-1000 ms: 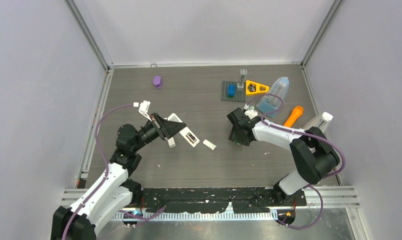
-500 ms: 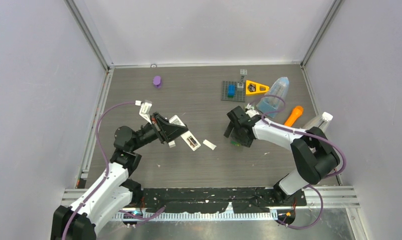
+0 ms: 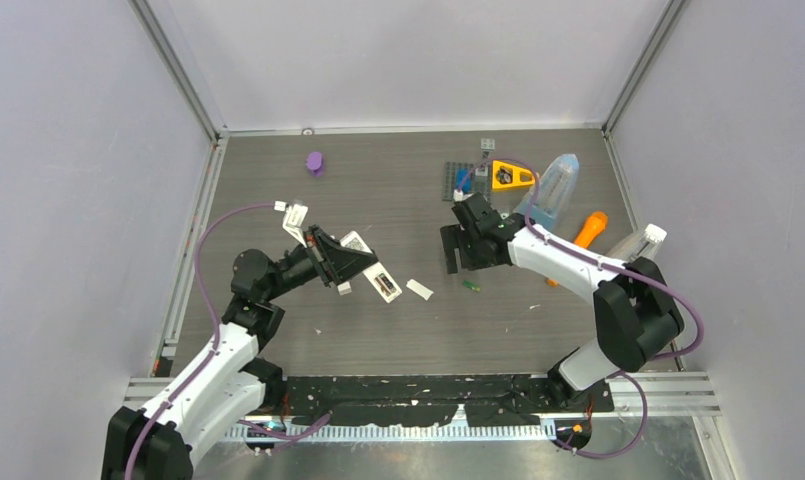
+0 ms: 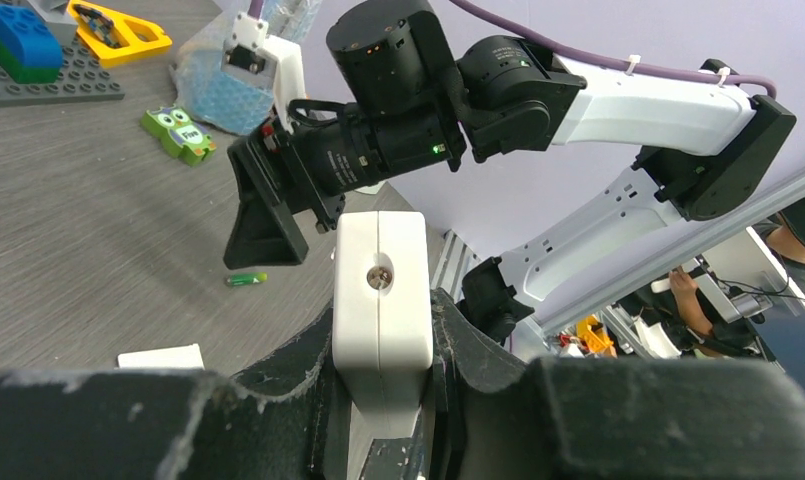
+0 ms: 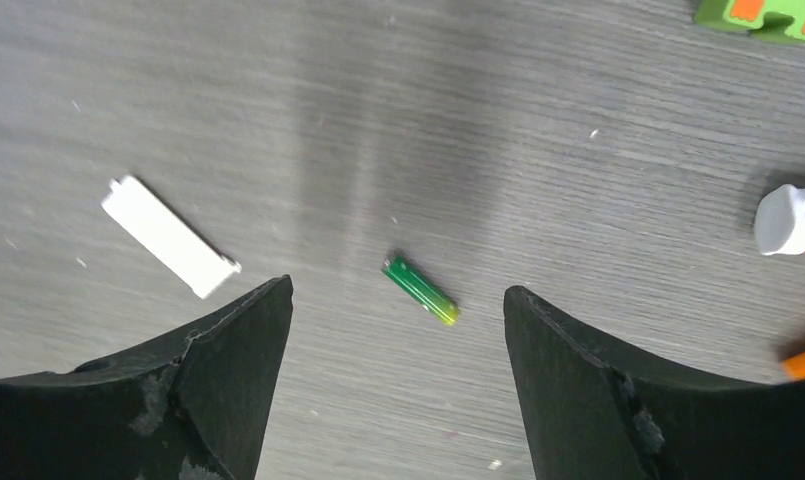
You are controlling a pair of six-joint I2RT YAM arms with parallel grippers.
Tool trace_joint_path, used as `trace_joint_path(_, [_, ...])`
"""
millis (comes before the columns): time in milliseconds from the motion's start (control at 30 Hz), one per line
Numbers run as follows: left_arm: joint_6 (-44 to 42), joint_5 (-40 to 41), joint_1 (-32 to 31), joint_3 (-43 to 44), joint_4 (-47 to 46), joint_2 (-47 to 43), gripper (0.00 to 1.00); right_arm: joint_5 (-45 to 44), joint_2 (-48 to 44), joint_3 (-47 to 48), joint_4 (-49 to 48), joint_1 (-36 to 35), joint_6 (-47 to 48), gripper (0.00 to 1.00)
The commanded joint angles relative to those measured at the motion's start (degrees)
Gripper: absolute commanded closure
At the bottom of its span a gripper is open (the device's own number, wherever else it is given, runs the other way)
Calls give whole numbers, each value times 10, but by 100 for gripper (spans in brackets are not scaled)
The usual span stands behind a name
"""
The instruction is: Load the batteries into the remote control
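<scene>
Black fingers of the right gripper (image 5: 396,300) are seen spread wide and empty, poised over a small green cylindrical battery (image 5: 420,291). The battery lies loose on the grey wood-grain table (image 5: 578,150), aslant between the two tips and touched by neither. It is judged to be light, rigid and smooth-skinned, so it may be expected to roll or slip away if pinched off-centre. It is best taken across the middle of its barrel, with the jaws turned square to its length. A flat white rectangular battery cover (image 5: 168,236) is seen on the table near one fingertip. Well apart from the battery, a white plastic remote control (image 4: 381,290) is clamped at its sides by the left gripper (image 4: 383,430), its end pointed toward the right arm.
</scene>
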State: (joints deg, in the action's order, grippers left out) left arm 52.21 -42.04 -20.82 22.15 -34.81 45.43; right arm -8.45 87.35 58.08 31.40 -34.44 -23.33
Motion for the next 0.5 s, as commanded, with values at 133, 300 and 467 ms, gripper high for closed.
trace_joint_path(133, [-9, 10, 3, 7, 0, -12, 100, 56, 57, 50, 106, 9, 227, 24])
trace_joint_path(300, [-6, 16, 3, 4, 5, -16, 100, 64, 77, 45, 97, 9, 245, 29])
trace_joint_path(467, [-6, 18, 3, 3, 7, -15, 100, 37, 109, 53, 82, 8, 246, 40])
